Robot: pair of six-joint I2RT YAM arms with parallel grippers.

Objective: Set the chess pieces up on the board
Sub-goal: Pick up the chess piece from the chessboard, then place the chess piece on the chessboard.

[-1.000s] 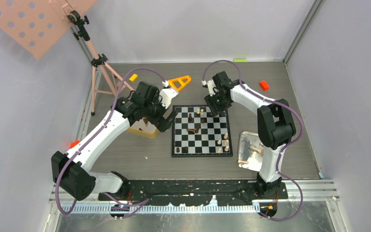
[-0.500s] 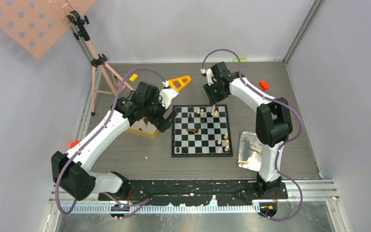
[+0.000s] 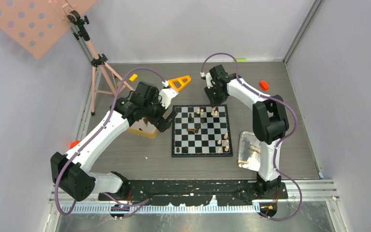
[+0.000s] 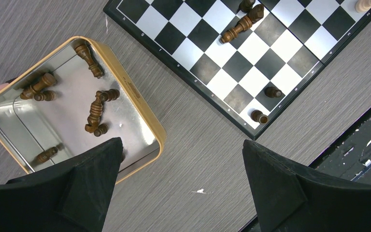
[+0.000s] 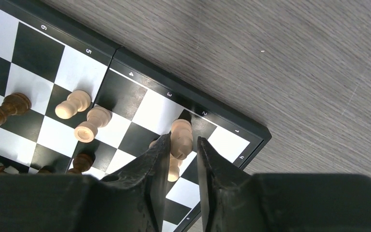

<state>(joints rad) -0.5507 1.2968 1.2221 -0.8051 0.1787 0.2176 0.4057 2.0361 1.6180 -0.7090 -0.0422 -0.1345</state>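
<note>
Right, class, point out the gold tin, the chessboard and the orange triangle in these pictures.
gold tin (image 4: 134, 94): left wrist view, on its right-hand rim.
chessboard (image 4: 253, 77): left wrist view, on a bare square.
orange triangle (image 3: 174, 83): top external view, on the frame's thick end.

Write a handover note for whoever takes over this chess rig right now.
Left gripper: open, empty, above the tin.
Right gripper: near a corner of the board, a pale piece showing between its jaws; grip unclear.
Done: a few pieces stand scattered on the board, no full rows; one dark piece lies tipped.
Left: dark pieces in the tin, pale ones in the tray; right the tipped one.
</note>
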